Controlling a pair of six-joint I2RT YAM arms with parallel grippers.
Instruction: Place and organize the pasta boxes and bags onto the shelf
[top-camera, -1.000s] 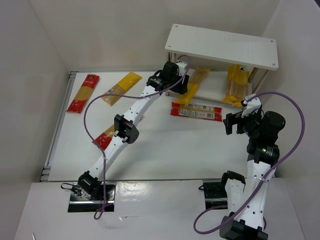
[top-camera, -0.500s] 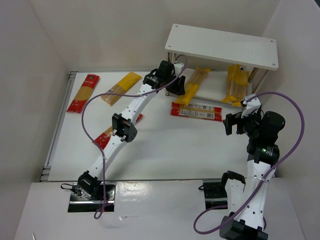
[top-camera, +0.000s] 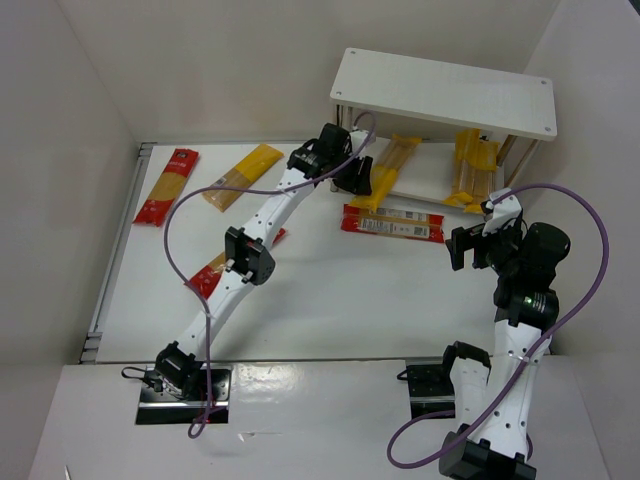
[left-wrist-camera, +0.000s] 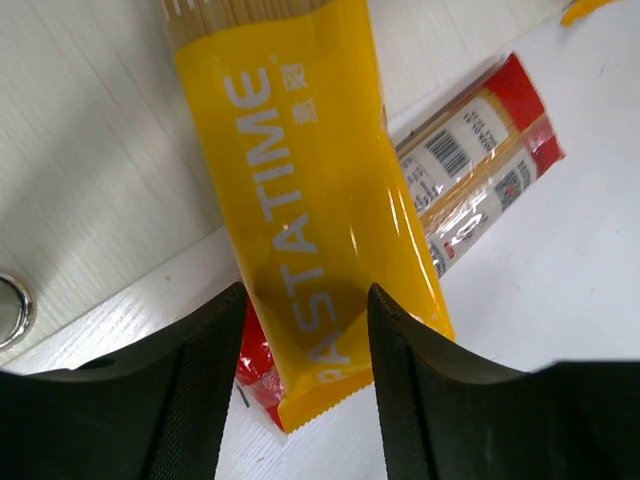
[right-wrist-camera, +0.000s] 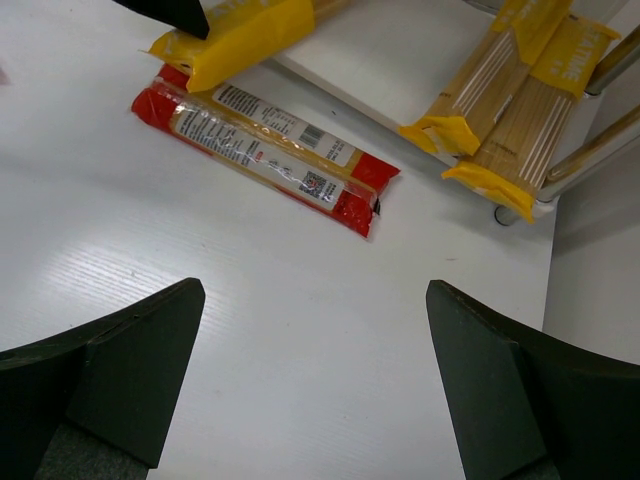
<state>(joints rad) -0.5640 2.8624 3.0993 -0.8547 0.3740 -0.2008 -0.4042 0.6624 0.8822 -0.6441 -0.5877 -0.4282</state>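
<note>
Seven packs in view, listed by position. Yellow pack, PASTATIME lettering (left-wrist-camera: 300, 180): far part on the lower tier (top-camera: 430, 178) of the shelf (top-camera: 445, 95), near end jutting past the front edge and lying across one end of the red pack (top-camera: 393, 223), which is flat on the table just in front of the shelf. Two yellow packs (top-camera: 474, 165): side by side at the right end of the same tier. Off the shelf at the left of the table: a red pack by the edge (top-camera: 167, 186), a yellow pack (top-camera: 243, 177) beside it, and a red pack (top-camera: 210, 272) partly hidden under the left arm. Left gripper (left-wrist-camera: 305, 300): fingers parted, gripping nothing, poised above the overhanging end of the yellow pack. Over the last second it has drawn back a little from the shelf front while that pack stayed put, so the pack appears released but only half seated. It probably wants pushing further in. Right gripper (right-wrist-camera: 315, 295): spread wide and empty, unmoved, held near the shelf's right end above bare table. Outstanding, by this count: four packs on the table.
</note>
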